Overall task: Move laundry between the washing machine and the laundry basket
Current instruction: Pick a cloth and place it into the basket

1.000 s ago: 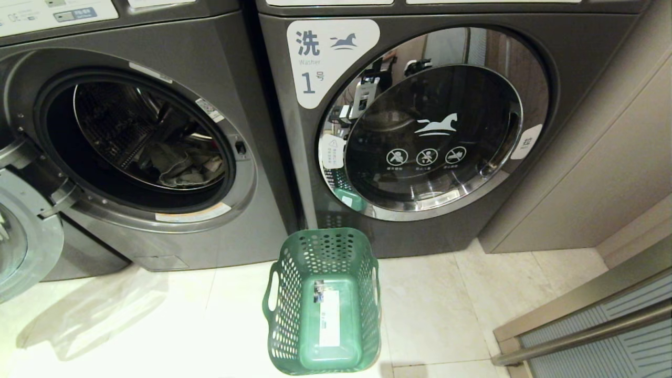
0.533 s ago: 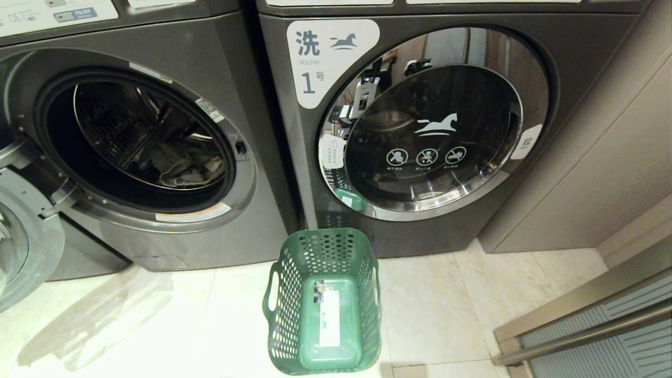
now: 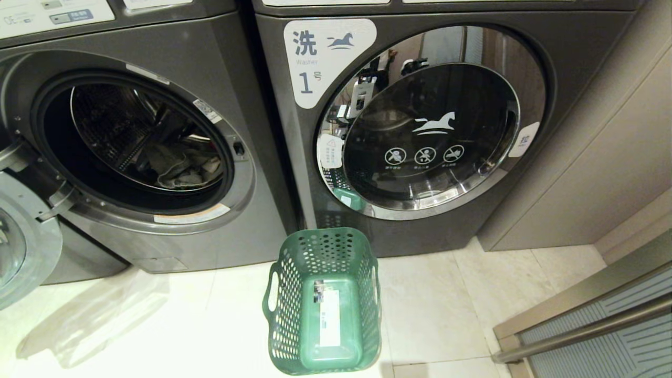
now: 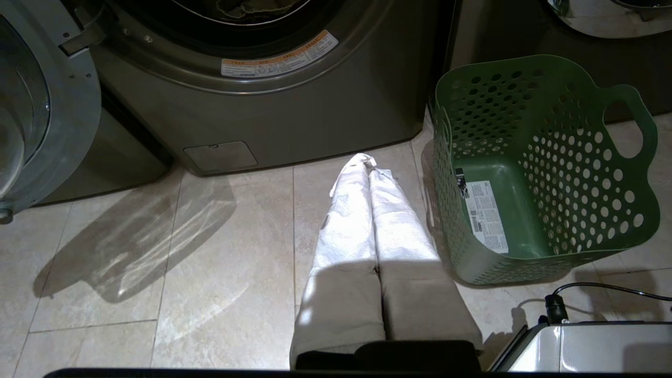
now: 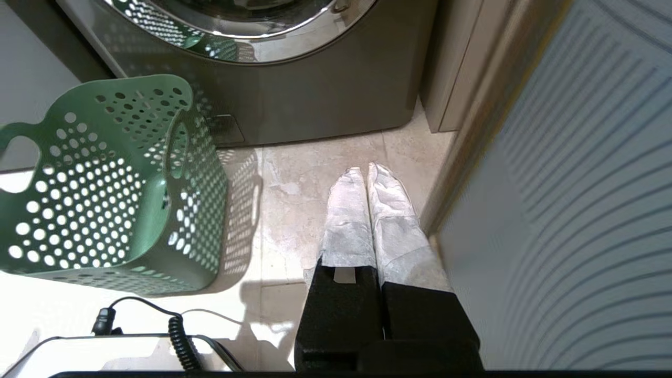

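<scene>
Washer (image 3: pixel 157 247) on left, door (image 3: pixel 21 252) swung wide open, grey laundry (image 3: pixel 178 168) lying in the drum. Basket (image 3: pixel 283 294) on the floor tiles between this washer and the shut washer 1 (image 3: pixel 399 231), nothing in it but a white sticker (image 3: pixel 329 317). Neither arm in head view. Left gripper (image 4: pixel 367 163) fingers pressed together, holding nothing, low over the floor just beside the basket. Right gripper (image 5: pixel 363 170) likewise closed and bare, on the basket's other side, near a wall panel (image 5: pixel 577 184).
</scene>
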`<state>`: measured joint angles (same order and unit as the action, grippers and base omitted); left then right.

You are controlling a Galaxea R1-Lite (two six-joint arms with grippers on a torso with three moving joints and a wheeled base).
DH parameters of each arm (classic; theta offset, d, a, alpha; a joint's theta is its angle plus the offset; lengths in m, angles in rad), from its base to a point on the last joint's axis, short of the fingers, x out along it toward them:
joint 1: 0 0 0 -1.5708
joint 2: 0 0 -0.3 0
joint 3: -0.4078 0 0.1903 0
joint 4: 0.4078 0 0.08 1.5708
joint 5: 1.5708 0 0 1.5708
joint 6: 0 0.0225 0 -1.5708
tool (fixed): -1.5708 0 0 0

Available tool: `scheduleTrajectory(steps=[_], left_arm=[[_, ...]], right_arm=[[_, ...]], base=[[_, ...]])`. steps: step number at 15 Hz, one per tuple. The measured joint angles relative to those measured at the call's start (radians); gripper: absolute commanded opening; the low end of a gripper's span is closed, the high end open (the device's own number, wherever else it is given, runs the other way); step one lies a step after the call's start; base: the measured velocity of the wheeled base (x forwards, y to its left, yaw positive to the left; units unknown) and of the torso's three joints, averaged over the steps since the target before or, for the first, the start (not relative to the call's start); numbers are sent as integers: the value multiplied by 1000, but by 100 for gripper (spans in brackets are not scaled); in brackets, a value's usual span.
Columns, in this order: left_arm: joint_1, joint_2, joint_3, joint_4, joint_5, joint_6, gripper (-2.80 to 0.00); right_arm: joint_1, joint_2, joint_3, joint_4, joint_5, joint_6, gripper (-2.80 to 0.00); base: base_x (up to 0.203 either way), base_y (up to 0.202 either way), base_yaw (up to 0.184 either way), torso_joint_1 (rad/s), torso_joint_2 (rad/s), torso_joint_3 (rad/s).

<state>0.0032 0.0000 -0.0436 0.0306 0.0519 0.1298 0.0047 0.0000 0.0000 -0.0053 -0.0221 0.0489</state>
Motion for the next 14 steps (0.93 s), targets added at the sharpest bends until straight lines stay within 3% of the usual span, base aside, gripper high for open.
scheduleTrajectory(steps=[14], left_arm=[[-1, -1, 1, 0, 0, -11, -280]], right_arm=[[-1, 0, 0, 0, -1, 0, -280]], base=[[0, 194, -3, 2, 2, 2]])
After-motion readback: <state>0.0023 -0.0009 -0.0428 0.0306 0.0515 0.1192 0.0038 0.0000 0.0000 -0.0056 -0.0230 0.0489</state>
